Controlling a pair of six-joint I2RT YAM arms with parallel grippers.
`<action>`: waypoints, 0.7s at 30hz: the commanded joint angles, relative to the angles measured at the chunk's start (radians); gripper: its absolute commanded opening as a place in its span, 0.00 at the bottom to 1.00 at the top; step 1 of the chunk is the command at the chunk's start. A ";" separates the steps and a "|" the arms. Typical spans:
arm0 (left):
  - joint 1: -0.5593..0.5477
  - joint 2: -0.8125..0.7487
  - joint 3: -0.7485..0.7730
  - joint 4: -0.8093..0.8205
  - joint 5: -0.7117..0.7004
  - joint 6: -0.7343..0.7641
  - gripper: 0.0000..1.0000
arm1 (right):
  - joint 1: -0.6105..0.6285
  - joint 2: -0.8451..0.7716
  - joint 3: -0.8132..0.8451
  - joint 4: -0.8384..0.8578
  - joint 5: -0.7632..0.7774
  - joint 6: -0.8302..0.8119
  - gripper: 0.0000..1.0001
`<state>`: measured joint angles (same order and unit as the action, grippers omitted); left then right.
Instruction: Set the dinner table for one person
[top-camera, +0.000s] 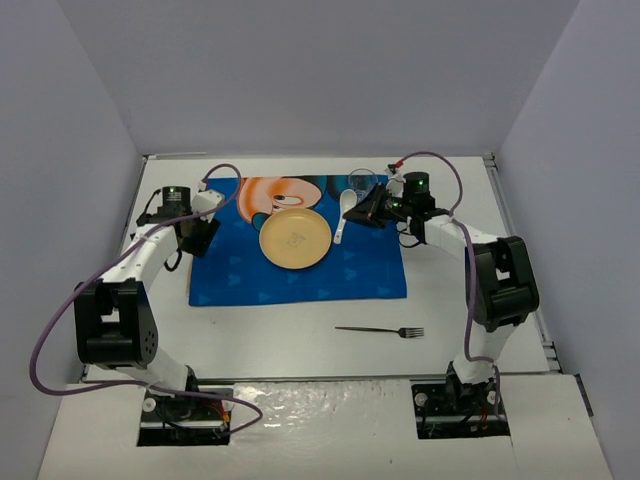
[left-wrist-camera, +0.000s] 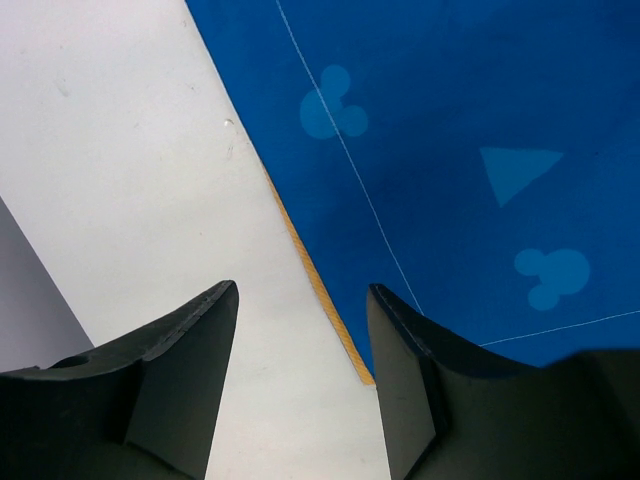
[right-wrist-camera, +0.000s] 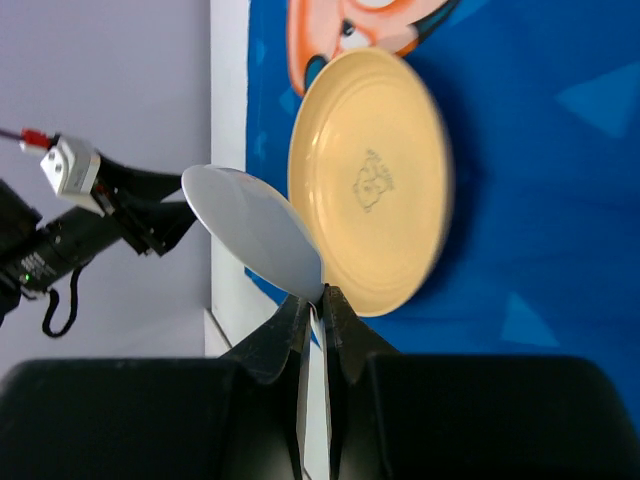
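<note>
Your R claw (right-wrist-camera: 312, 300) is clenched on the thin handle of a white spoon (right-wrist-camera: 255, 235). The bowl sticks out ahead of the tips: smooth, glossy, oval, prob. plastic or ceramic. Can't tell if it touches anything below.

Key relation: the yellow plate (right-wrist-camera: 370, 180) lies just past the spoon bowl, toward the L arm's side, flat on the blue placemat (top-camera: 300, 285). The bare strip of mat to the plate's R is close by the claw. My guess is the spoon goes down there, long axis near-to-far, alongside the plate's edge.

- Plate: round, shallow rim, small stamp at ctr.
- Mat: thin flat sheet w/ cartoon print, on the dinner table (top-camera: 260, 335), the big white matte top under everything.
- L claw (left-wrist-camera: 300, 292): released, empty, over the mat's L edge.
- Fork (top-camera: 380, 330): slim, dark, on bare table on the near side of the mat, long axis L–R, tines to the R. R arm is nearer.
- Clear glass (top-camera: 362, 181): at the mat's far edge, R of ctr.
</note>
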<state>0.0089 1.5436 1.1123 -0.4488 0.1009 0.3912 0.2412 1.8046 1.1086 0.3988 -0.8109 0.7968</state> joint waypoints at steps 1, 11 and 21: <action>-0.037 0.009 0.072 0.002 -0.016 0.002 0.51 | -0.060 -0.062 -0.035 0.122 0.022 0.069 0.00; -0.043 0.029 0.069 0.018 -0.020 0.007 0.51 | -0.080 0.016 -0.012 0.059 -0.077 -0.049 0.00; -0.042 0.019 0.042 0.056 -0.031 0.014 0.51 | -0.086 0.098 0.028 -0.140 -0.071 -0.258 0.00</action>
<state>-0.0326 1.5932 1.1371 -0.4503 0.0840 0.3920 0.1627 1.8913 1.0851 0.3096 -0.8421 0.6459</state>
